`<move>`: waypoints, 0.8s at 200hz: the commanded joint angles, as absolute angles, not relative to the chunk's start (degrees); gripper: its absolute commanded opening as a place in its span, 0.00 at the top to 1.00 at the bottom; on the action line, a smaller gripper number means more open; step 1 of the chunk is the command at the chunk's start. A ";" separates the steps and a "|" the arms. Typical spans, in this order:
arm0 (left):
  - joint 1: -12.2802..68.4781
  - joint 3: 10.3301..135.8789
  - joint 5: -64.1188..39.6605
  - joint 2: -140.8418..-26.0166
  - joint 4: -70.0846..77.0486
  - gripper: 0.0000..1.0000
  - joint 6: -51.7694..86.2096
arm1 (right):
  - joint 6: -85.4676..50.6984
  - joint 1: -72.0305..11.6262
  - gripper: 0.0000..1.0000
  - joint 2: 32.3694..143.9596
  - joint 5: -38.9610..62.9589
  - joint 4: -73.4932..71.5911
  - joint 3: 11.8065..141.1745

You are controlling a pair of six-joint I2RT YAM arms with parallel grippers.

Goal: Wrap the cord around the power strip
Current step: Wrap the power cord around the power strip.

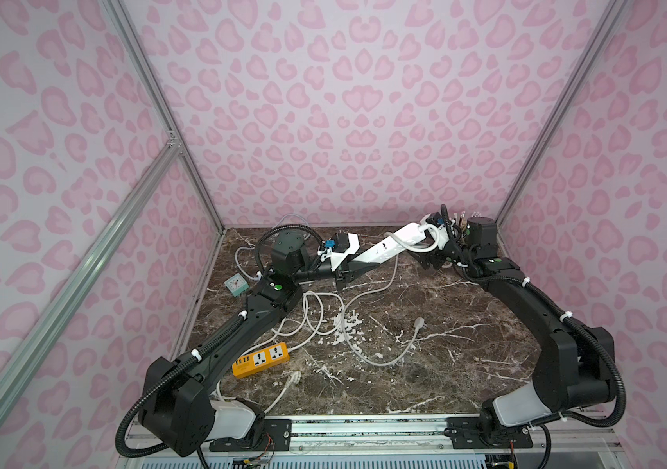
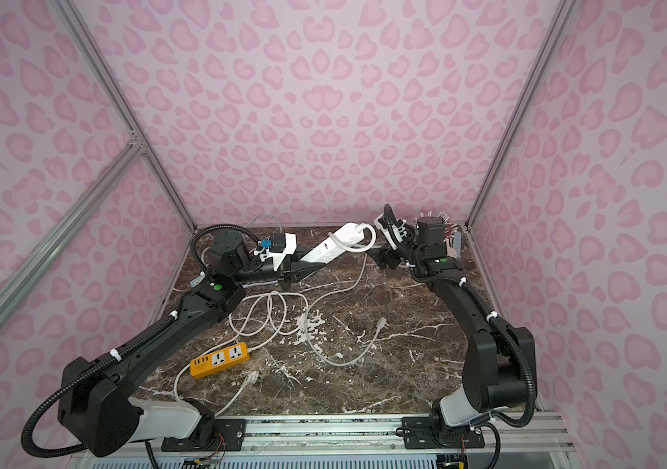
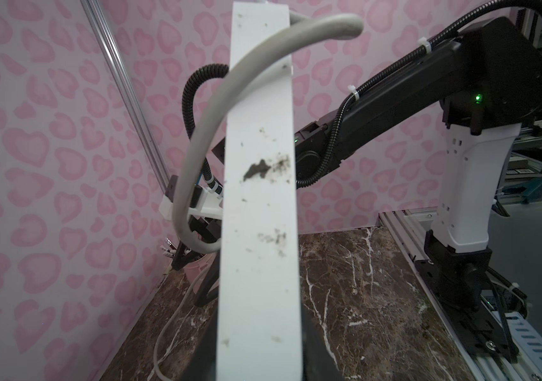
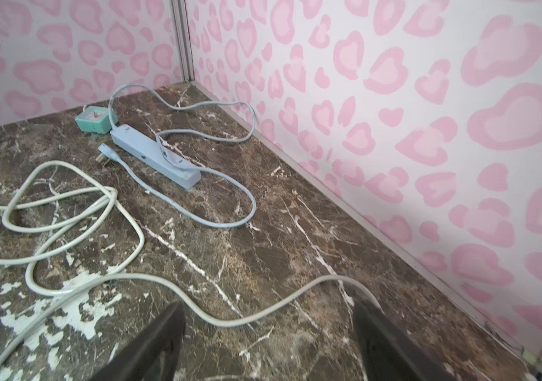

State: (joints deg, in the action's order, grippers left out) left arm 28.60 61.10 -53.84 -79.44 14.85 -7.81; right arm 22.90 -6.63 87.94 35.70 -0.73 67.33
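Note:
My left gripper is shut on the near end of a white power strip and holds it off the table, its far end slanting up toward the back right corner. In the left wrist view the power strip runs straight away from the jaws. Its grey-white cord makes one loop round the far end. The rest of the cord trails down to the table and ends in a plug. My right gripper is open just beyond the strip's far end. It holds nothing, and the cord lies on the marble below it.
An orange power strip with its own tangled white cord lies front left. A light blue power strip and a teal clock sit by the back left wall. A pen holder stands in the back right corner.

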 commanded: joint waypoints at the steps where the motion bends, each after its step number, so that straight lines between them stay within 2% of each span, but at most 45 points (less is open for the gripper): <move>1: 28.45 62.56 -53.95 -79.75 20.61 0.97 -4.22 | 18.17 -7.01 0.21 89.49 39.69 -11.99 66.32; 18: 28.40 63.56 -52.73 -80.30 20.05 0.97 -2.71 | 16.45 -7.63 0.30 91.26 39.70 -14.75 65.52; 31: 28.06 65.40 -49.89 -80.89 16.77 0.97 -2.51 | 15.53 -8.00 0.44 92.25 38.14 -16.02 64.78; 46: 26.18 68.20 -43.23 -81.76 12.46 0.97 -1.29 | 13.74 -8.17 0.69 92.21 34.36 -17.43 62.92; 60: 23.08 69.96 -36.94 -82.64 11.14 0.97 2.60 | 12.33 -8.81 0.81 91.09 28.77 -19.15 59.61; 103: 16.27 73.29 -21.91 -86.71 8.53 0.97 10.09 | 21.62 -19.78 0.87 84.99 6.17 -17.05 50.43; 130: 16.17 81.58 -6.97 -93.02 -6.24 0.97 -1.26 | 27.66 -26.32 0.95 81.54 -8.78 -10.44 50.89; 145: 16.18 82.77 2.22 -96.14 -11.43 0.97 -7.53 | 31.34 -28.89 0.98 78.06 -12.74 -8.01 51.21; 160: 16.45 83.43 5.15 -98.53 -15.93 0.97 -12.14 | 35.35 -32.05 0.99 74.44 -13.36 -6.42 52.31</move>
State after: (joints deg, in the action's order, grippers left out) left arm 16.58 81.93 -12.71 -95.70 -8.38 -1.56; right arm 26.76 -28.64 79.00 -3.46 -11.70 50.94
